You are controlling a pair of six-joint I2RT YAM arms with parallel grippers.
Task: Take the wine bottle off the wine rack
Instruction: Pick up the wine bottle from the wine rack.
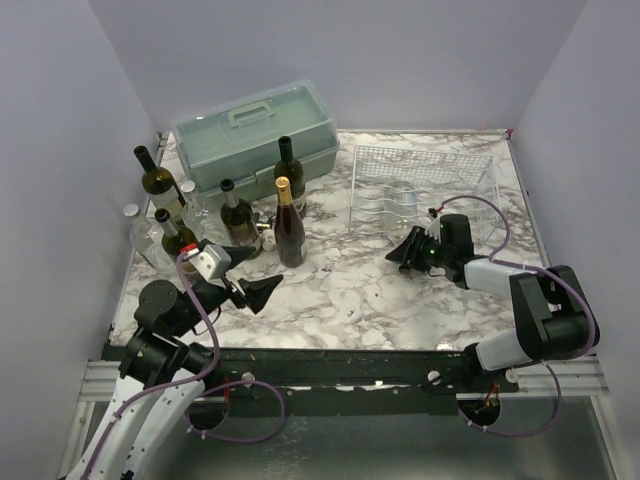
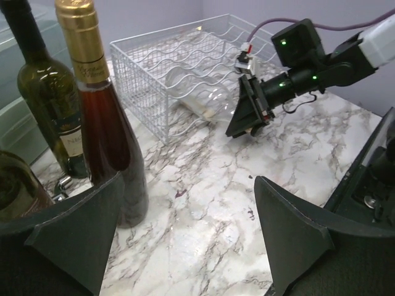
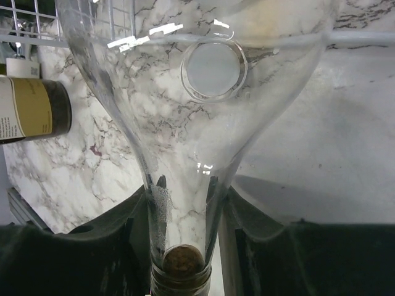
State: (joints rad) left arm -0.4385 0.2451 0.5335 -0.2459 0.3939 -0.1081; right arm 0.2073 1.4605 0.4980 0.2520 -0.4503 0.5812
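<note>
A clear glass wine bottle (image 3: 197,92) lies on its side in the white wire wine rack (image 1: 425,180), neck pointing out of the rack's front. My right gripper (image 3: 185,209) is shut on that neck just above the cork. In the left wrist view the bottle (image 2: 200,102) shows faintly inside the rack (image 2: 160,68), with the right gripper (image 2: 247,123) at its mouth. From above, the right gripper (image 1: 408,250) sits just in front of the rack. My left gripper (image 1: 262,292) hovers open over bare marble, beside an amber bottle (image 2: 105,123).
A grey-green toolbox (image 1: 255,135) stands at the back left. Several upright bottles cluster in front of it, among them the gold-capped amber bottle (image 1: 289,225) and a dark green one (image 1: 238,215). White walls enclose the marble table (image 1: 350,290).
</note>
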